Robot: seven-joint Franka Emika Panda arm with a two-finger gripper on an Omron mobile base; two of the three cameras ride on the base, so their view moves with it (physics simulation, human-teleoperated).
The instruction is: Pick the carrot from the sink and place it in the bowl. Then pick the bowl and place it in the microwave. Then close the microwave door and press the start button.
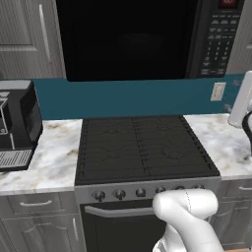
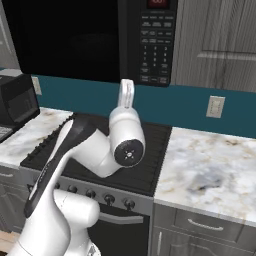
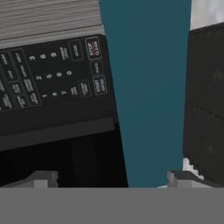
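The black microwave (image 1: 128, 39) hangs over the stove, and its door (image 1: 123, 44) with the dark window lies flush with the front. The keypad panel (image 2: 156, 47) sits to the door's right under a red display (image 2: 159, 3). My gripper (image 3: 113, 180) is open with nothing between its fingertips (image 3: 42, 178). It is raised in front of the teal backsplash, just below the keypad (image 3: 52, 74), which appears rolled sideways in the hand view. In the right base view the gripper (image 2: 126, 90) points up under the keypad's lower edge. The carrot, the bowl and the sink are out of view.
A black stove (image 1: 142, 145) with knobs lies under the microwave, with marble counter (image 2: 210, 160) on both sides. A dark coffee machine (image 1: 15, 123) stands on the left counter. Wall outlets (image 2: 215, 106) sit on the backsplash. Grey cabinets flank the microwave.
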